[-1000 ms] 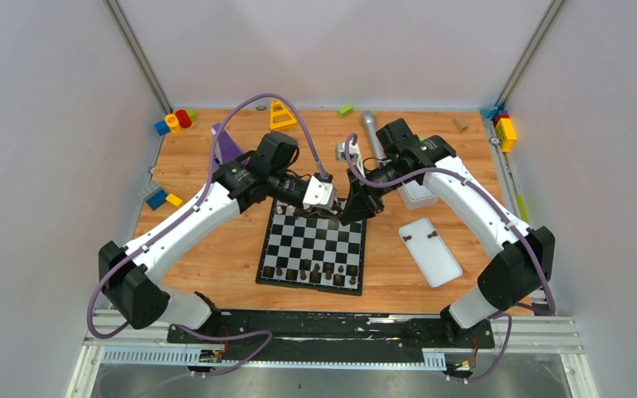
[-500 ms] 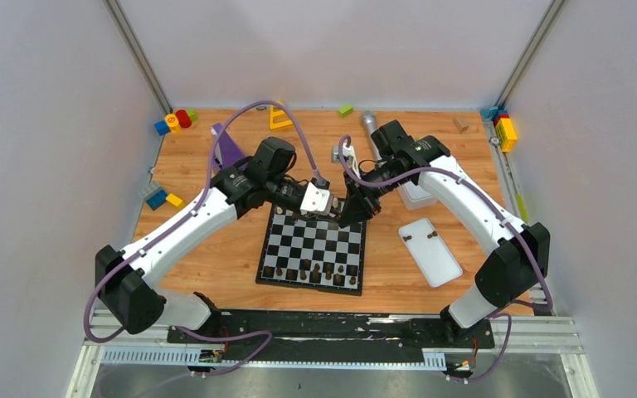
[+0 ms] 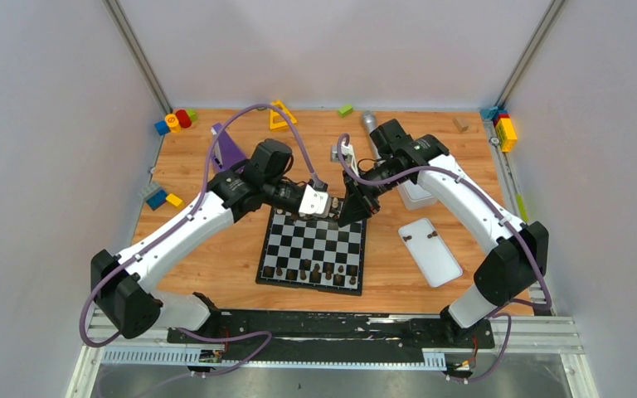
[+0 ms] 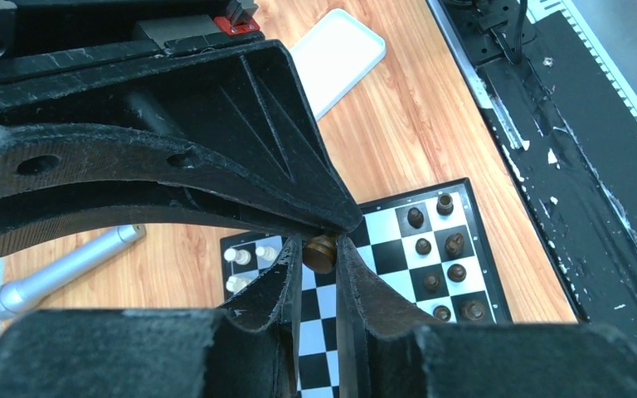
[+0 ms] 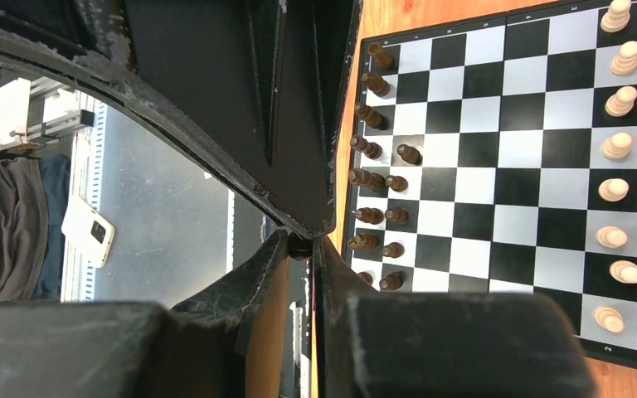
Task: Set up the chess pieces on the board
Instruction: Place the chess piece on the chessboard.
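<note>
Top external: left claw (image 3: 334, 212) slightly leftward

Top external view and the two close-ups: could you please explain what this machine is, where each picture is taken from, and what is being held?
These are two robot arms bolted at the table's near edge, each ending in a two-finger gripper. The wide picture comes from a fixed camera above and behind them. Each close-up comes from a camera on one wrist.

On the wooden table lies a chessboard, with dark pieces along its near side and cream pieces along the far side. Beside it, a white tray holds two spare pieces. Toy blocks lie in the corners.

Above the board's far edge, the left gripper and right gripper both pinch one dark brown piece, apparently a handover.
</note>
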`<state>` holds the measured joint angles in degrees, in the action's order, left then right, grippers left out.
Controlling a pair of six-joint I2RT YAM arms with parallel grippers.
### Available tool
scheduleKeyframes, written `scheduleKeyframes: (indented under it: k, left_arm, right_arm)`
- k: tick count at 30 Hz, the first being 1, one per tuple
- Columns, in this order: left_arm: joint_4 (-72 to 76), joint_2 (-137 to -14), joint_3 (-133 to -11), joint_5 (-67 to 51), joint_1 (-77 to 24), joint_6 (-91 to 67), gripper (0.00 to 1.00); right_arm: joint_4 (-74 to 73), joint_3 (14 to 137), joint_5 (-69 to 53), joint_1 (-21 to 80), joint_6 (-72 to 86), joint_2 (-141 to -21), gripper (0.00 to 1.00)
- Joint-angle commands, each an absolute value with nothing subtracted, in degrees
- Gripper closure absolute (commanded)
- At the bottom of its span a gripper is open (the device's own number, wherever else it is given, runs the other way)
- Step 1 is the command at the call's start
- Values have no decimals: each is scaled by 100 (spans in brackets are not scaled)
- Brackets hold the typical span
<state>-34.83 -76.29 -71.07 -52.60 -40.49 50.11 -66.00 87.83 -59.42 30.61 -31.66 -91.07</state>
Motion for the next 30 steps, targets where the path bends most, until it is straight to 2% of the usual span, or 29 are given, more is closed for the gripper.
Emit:
scheduleKeyframes:
  k: [1,4,7,9,15,22,30]
  left_arm:
    - [-3622,-7372,-6964,-5215,-4088,4795,100]
    - [-3457,-7357,-6929,-4962,-4087,4485,100]
    - [-3346,-7361,-6884,-4713,-4060,4204,100]
    - [-3231,-7338,-6837,-4651,-4000,3980,100]
    - [-1867,-7125,-6502,-4747,-3407,2381,100]
    - [-359,-7232,-6205,-5221,-2529,31,100]
    - [2132,-7402,-5626,-5856,-2347,-2699,100]
  right_arm:
    - [-6503,9053,-5887,2987,-3156,-9095,83]
    - [-6495,9070,-5802,2918,-3088,-9051,78]
    - [-6480,9088,-5745,2778,-3008,-8953,65]
    - [-6458,9096,-5737,2657,-2945,-8864,61]
    - [-5925,8984,-5743,2368,-2587,-8440,60]
    - [-3877,8321,-5462,2371,-1440,-7812,57]
    - [-2252,7831,-5278,2396,-517,-7628,52]
